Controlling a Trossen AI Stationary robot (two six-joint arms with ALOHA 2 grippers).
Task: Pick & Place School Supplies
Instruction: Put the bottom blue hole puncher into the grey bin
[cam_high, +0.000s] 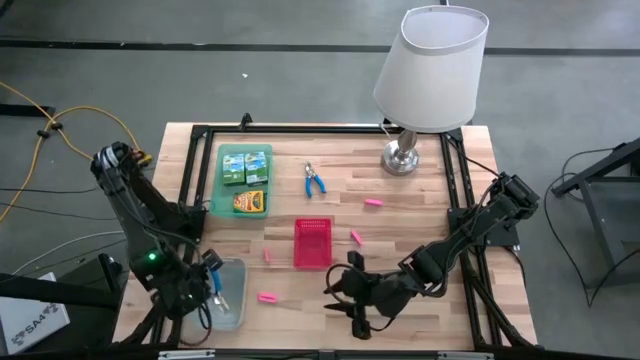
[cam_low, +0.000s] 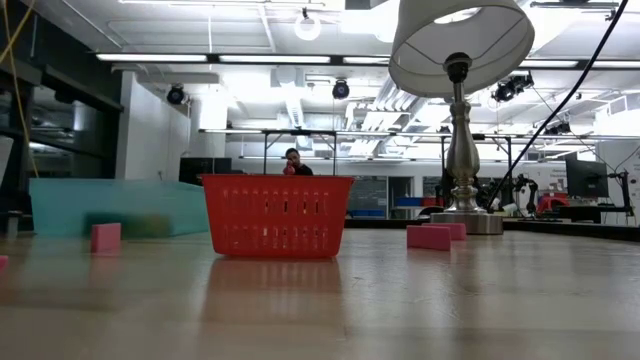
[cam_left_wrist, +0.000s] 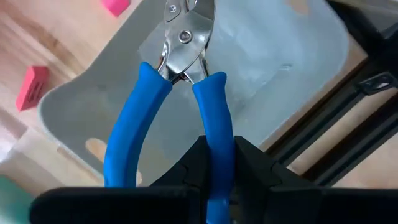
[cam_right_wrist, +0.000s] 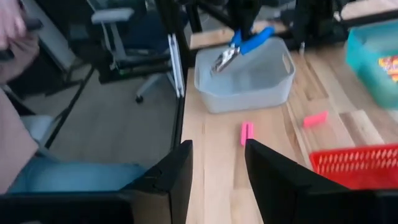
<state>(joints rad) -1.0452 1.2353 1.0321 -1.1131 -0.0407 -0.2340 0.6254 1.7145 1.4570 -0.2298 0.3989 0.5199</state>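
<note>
My left gripper hangs over the clear plastic bin at the table's near left corner, shut on a blue-handled metal tool. My right gripper is part open and high over the near middle of the table, its fingers pointing at a pink eraser block that lies flat on the wood. A second blue-handled tool lies on the table near the green tray, which holds green-and-yellow boxes. More pink blocks lie scattered on the wood. My left gripper pinches one blue handle of the tool between its two fingers, near that handle's free end, the fingers lying along it. The other handle stands free beside them. The tool is lifted clear, its metal head slanting down over the bin.
A red mesh basket stands mid-table, just beyond my right gripper. A lamp with a white shade stands at the far right. A black frame runs along the table's edges. A person shows far off in the room.
</note>
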